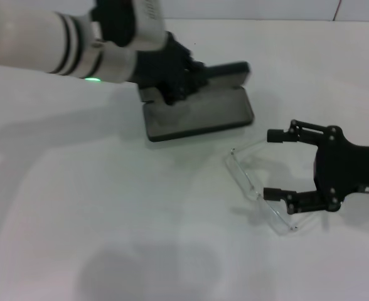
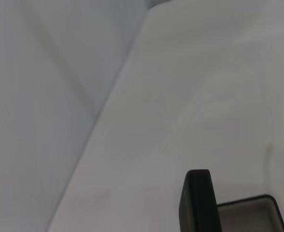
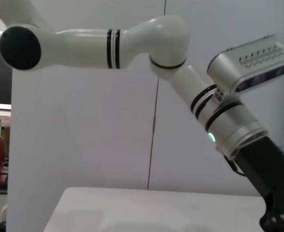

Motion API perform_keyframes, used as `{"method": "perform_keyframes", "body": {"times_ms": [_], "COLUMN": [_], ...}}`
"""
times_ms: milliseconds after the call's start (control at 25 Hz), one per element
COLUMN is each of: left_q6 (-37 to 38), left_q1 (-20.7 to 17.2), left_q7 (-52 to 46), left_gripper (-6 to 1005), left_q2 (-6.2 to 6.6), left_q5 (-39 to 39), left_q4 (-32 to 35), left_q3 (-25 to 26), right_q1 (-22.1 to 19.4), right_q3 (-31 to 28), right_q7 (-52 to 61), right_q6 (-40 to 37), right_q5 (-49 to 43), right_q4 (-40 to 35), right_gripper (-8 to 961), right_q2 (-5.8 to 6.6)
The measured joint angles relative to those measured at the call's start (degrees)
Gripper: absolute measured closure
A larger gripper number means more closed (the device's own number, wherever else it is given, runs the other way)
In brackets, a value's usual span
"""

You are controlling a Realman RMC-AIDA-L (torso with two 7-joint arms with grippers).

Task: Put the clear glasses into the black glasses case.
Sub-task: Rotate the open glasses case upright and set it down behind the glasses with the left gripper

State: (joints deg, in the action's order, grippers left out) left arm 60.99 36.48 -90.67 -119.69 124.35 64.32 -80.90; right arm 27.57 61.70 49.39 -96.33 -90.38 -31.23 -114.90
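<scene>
Right gripper (image 1: 277, 164) is reaching, fingers spread, around the clear glasses (image 1: 256, 193) lying on the table (image 1: 109, 219) beside the open black glasses case (image 1: 200, 110). Left gripper (image 1: 172, 78) is bearing on the case; fingers partly open. Risk: thin frame slipping when the right fingers close.

I see a plain white table (image 1: 109, 207) carrying two things. The black glasses case (image 1: 197, 113) lies open on it toward the far side, lid raised. The clear glasses (image 1: 256, 191) lie nearer, just right of the case and apart from it; they seem to rest flat, though their outline is faint.
</scene>
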Motion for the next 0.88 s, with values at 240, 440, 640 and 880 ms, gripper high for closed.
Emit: {"method": "perform_keyframes", "body": {"times_ms": [240, 440, 640, 880], "left_q6": [-0.1, -1.1, -1.8, -1.7], "left_q1": [2.1, 2.0, 0.9, -1.8], "left_q7": [0.0, -0.2, -0.1, 3.3], "left_gripper": [707, 680, 653, 572], "left_q2": [-0.06, -0.09, -0.1, -0.11], "left_q5": [0.0, -1.0, -2.4, -15.6], "left_q4": [-0.5, -0.5, -0.2, -0.8], "left_q3": [-6.2, -6.4, -6.1, -2.5], "right_q1": [-1.5, -2.4, -2.8, -1.7], "right_q3": [0.0, 0.0, 0.0, -0.1], "right_q7": [-1.0, -1.0, -1.0, 0.5], "right_q6": [0.0, 0.0, 0.0, 0.1], "right_q5": [0.0, -0.1, -0.1, -0.1], "right_q4": [0.0, -0.2, -0.3, -0.8], "right_gripper": [83, 83, 83, 83], "right_q2": [-0.14, -0.11, -0.08, -0.07]}}
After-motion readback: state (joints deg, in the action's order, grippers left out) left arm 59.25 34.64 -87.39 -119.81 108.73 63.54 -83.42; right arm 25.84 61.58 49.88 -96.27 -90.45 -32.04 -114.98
